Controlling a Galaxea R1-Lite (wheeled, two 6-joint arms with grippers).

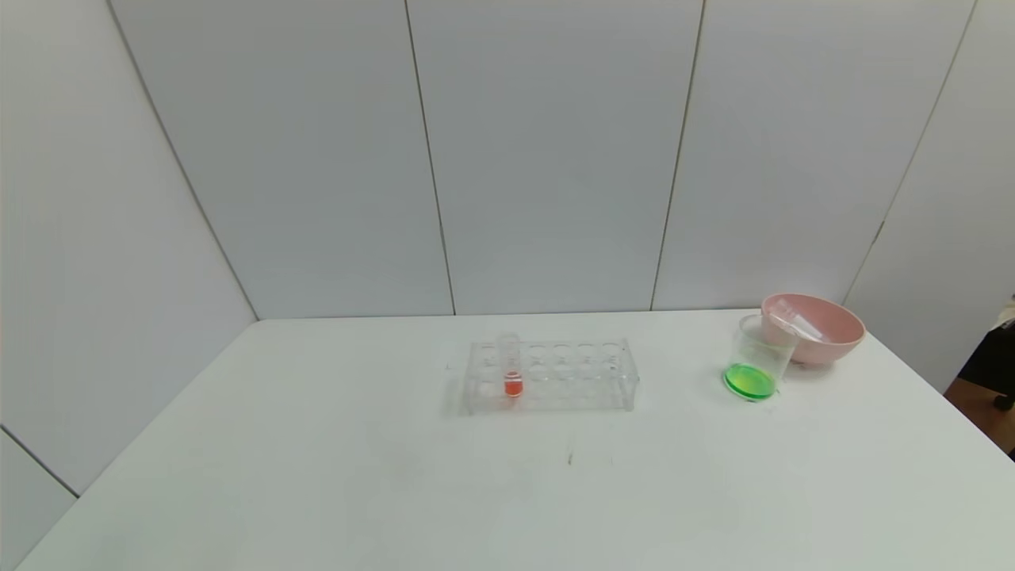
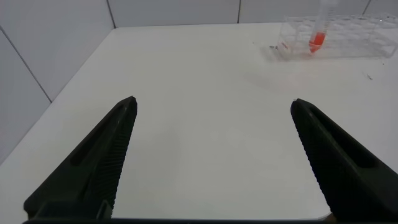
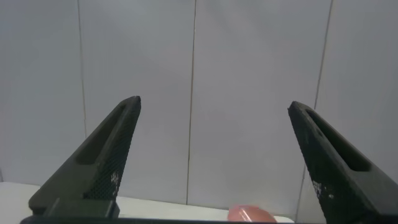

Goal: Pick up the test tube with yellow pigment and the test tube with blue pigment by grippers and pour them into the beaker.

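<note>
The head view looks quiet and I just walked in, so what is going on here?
Nothing is being handled. The beaker holds green liquid beside the pink bowl, where an emptied tube lies. One red-liquid tube stands in the clear rack. The left gripper hangs open over bare table; the right gripper, open, faces the wall.

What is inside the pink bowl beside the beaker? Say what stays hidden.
Inside the pink bowl, a clear empty tube lies slanted. The beaker covers part of its front, and the bowl's floor is hidden.
</note>
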